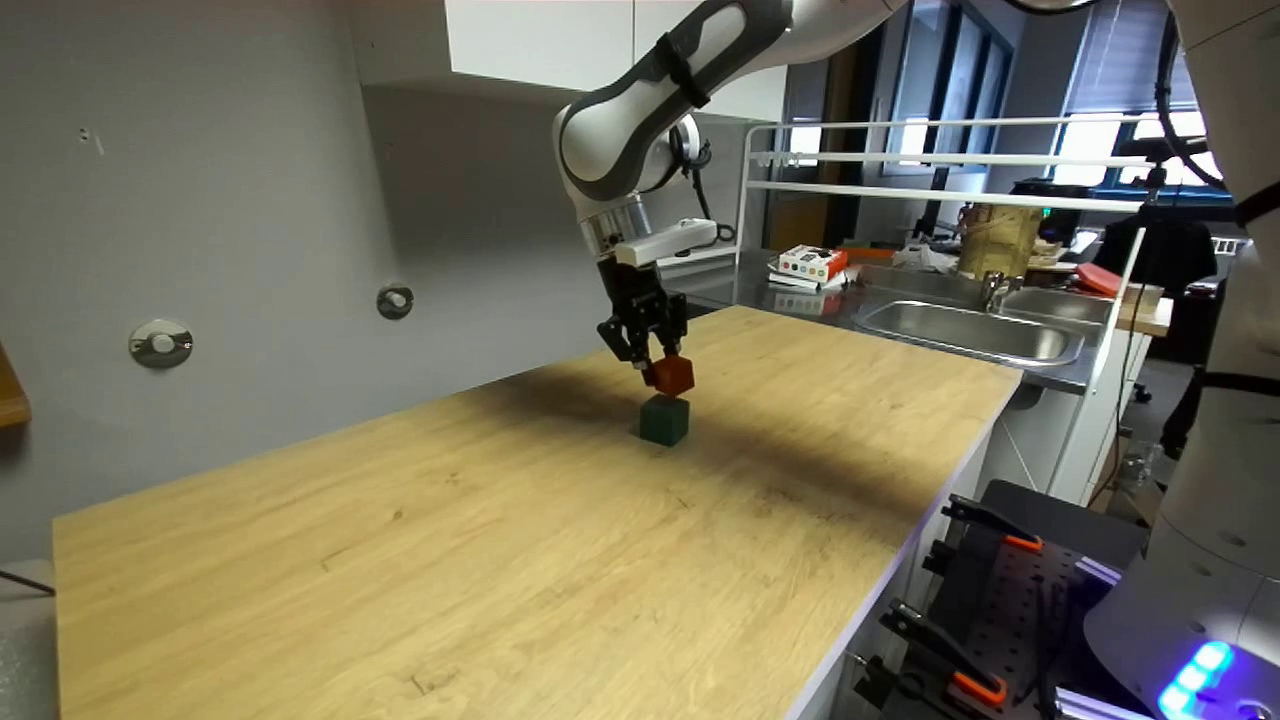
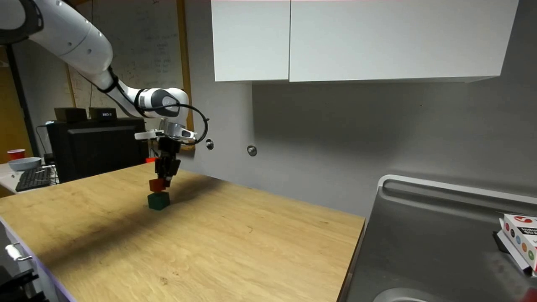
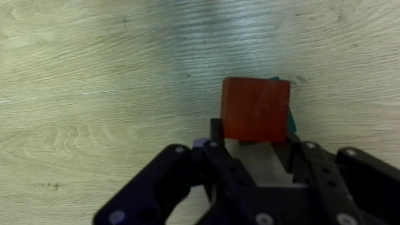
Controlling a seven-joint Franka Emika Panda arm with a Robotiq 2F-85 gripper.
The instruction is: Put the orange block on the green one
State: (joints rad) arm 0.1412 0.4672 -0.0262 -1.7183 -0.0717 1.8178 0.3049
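1. Just above the green block [image 1: 664, 421], in an exterior view, hangs the orange block [image 1: 674, 376]; contact unclear.
2. In an exterior view, a bowl [image 2: 25, 164] sits well apart, contents untellable.
3. Wrist view: the gripper [image 3: 253, 132] clamps the orange block; the green block peeks out at right, askew, but letting go probably comes next.

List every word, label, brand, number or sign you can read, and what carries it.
"Indi", the start of a word on the white box; the rest is unclear.
One small black box: marking too small to read.
Whiteboard: handwriting too faint to read.
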